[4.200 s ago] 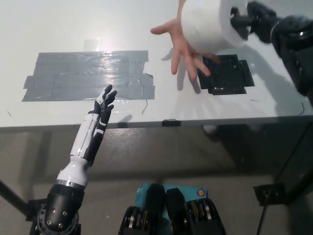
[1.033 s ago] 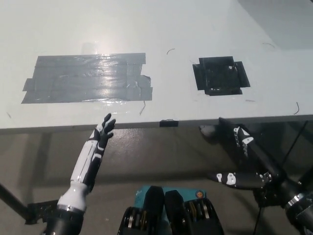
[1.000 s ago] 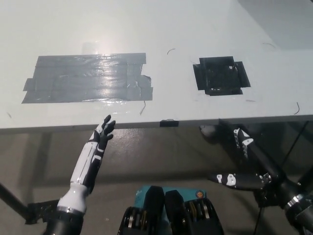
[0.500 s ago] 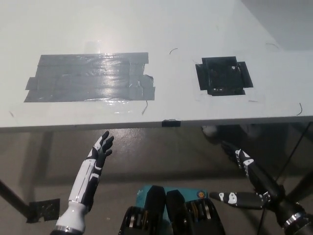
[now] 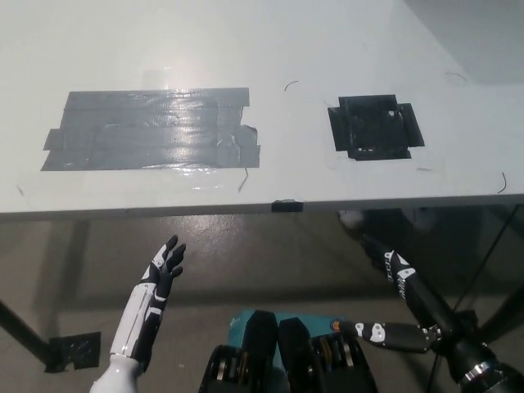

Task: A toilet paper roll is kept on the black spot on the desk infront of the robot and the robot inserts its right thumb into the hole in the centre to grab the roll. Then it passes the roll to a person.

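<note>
Below the table (image 5: 262, 49) edge, the black right hand (image 5: 399, 304) hangs released, having dropped from above the black spot (image 5: 375, 128). White left hand (image 5: 162, 267) rests low, fingers apart. Toilet paper roll is out of view; handover appears complete.

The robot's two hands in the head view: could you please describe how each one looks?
The left hand has dark fingers and a white back, on a slim white forearm with black panels. The right hand and arm are black, long and thin, with small white patches on the fingers. No cables are discernible on either.
</note>
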Controlling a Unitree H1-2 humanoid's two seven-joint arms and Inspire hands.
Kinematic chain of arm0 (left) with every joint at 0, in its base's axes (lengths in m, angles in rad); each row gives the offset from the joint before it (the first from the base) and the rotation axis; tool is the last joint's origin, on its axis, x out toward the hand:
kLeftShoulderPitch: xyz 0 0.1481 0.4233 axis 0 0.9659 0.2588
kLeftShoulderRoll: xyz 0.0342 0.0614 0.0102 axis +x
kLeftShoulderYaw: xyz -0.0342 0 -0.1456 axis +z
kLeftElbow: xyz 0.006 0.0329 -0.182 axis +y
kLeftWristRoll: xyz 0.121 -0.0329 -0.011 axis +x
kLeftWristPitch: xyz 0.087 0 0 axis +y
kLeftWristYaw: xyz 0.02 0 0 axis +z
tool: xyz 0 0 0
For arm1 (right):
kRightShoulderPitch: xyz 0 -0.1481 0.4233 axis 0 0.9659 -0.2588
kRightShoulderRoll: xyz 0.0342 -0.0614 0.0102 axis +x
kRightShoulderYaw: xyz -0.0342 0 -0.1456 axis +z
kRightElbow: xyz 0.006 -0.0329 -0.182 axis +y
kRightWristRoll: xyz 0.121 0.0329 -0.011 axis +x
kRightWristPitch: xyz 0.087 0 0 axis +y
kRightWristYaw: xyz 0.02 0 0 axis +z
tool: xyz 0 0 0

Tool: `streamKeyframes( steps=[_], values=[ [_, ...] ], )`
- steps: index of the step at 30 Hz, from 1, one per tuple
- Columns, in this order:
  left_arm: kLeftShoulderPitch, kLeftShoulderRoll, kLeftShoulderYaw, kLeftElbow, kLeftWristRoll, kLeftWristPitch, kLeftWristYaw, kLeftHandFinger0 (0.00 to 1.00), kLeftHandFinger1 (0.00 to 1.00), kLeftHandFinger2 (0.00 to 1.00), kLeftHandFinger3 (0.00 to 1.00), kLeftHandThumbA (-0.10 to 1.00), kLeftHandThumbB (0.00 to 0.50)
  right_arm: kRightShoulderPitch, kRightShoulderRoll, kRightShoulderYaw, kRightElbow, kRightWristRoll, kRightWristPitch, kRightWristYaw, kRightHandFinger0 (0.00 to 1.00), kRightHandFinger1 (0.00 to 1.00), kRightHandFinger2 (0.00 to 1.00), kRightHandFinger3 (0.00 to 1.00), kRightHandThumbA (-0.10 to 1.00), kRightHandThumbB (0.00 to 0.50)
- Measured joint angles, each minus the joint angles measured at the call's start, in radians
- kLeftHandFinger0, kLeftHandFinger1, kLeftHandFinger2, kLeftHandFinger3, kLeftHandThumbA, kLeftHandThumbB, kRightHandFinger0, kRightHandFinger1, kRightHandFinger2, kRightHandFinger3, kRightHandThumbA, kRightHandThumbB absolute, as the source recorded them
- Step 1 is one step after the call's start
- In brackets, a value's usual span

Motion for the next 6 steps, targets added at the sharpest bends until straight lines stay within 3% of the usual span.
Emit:
streamKeyframes(
  steps=[6],
  values=[
    [-0.001, 0.0, 0.003, 0.0, -0.002, 0.0, 0.0, 1.0, 1.0, 1.0, 1.0, 1.0, 0.134, -0.007, 0.006, -0.007, 0.014, 0.0, -0.023, -0.011, 1.0, 1.0, 1.0, 1.0, 1.0, 0.325]
  ],
)
